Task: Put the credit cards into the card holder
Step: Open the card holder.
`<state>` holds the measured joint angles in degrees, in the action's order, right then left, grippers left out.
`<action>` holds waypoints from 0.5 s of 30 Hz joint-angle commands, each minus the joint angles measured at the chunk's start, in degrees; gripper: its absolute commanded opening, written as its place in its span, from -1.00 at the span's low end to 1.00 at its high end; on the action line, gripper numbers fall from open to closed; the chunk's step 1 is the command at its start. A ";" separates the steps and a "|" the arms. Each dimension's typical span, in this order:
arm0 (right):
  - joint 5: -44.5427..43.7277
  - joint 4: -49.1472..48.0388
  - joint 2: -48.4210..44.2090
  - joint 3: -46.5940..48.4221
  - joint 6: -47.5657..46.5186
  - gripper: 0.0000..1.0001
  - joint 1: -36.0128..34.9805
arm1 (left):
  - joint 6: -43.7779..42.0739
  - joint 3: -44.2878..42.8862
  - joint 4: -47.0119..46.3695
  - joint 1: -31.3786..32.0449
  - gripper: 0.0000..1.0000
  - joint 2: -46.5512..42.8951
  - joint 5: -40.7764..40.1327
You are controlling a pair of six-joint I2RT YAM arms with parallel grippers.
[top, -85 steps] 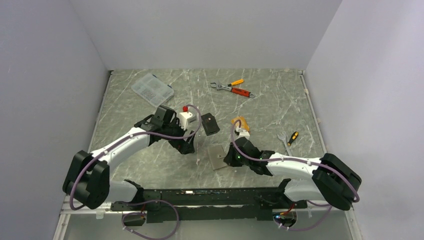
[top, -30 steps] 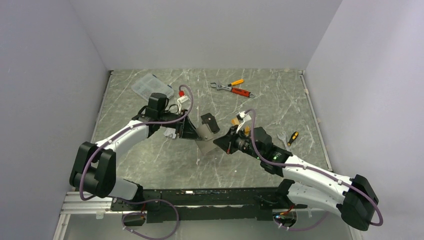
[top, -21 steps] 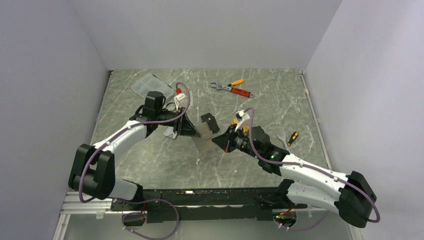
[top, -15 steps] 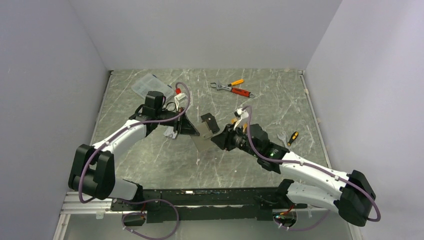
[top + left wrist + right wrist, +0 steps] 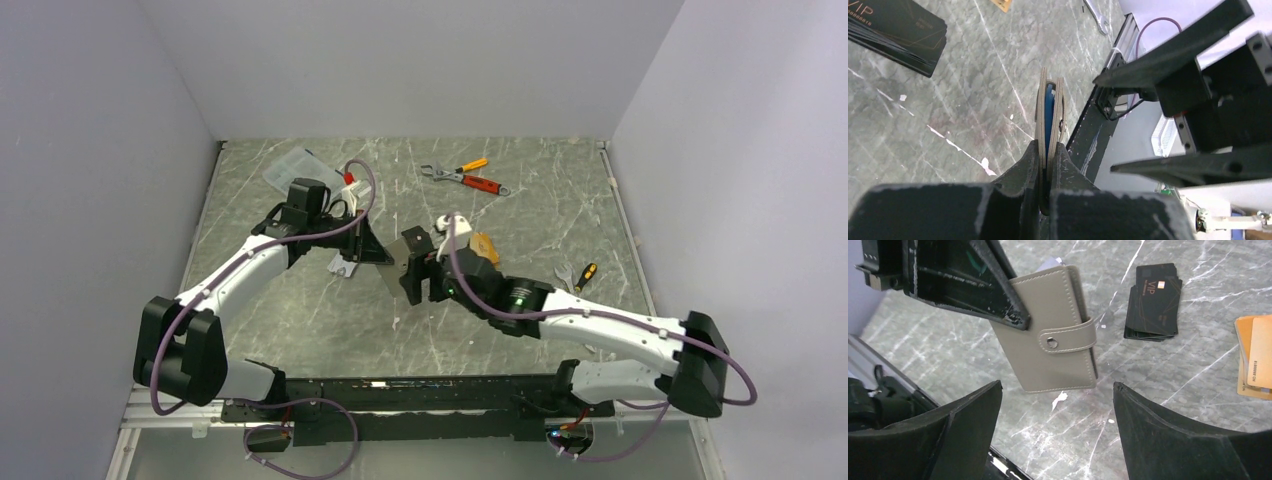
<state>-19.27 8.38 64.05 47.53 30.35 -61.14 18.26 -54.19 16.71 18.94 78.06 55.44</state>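
"VIP" printed on black card stack [image 5: 895, 30].

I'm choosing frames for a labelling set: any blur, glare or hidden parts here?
Top external: even light, no glare, but the card holder is small, partly hidden by the right gripper. Left wrist: card holder only edge-on. Right wrist: sharp, black cards in clear view.

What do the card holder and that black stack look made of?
Card holder: taupe leather or a leather-like material, matte, with stitched edges and a metal-looking snap. Black cards: probably plastic, smooth with a slight sheen, thin stacked edges and printed lettering.
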 commanded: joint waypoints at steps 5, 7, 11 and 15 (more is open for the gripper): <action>-11.89 0.24 8.53 7.38 -1.85 0.57 -5.08 | 4.59 0.69 -2.84 -0.14 -1.00 -2.50 0.19; -12.53 -1.04 9.38 7.49 -1.88 0.51 -4.99 | 4.91 1.15 -3.42 -0.13 -1.00 -2.93 0.87; -13.73 -2.49 10.80 7.89 -2.29 0.42 -5.04 | 5.81 2.11 -4.47 -0.13 -1.00 -3.63 1.34; -14.13 -3.55 12.85 8.67 -2.66 0.29 -5.08 | 7.11 3.05 -6.12 -0.15 -1.00 -3.90 2.13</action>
<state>-30.72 8.71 75.42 52.90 28.71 -66.00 23.16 -51.81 14.48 18.94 76.29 54.83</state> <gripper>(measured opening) 0.673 0.071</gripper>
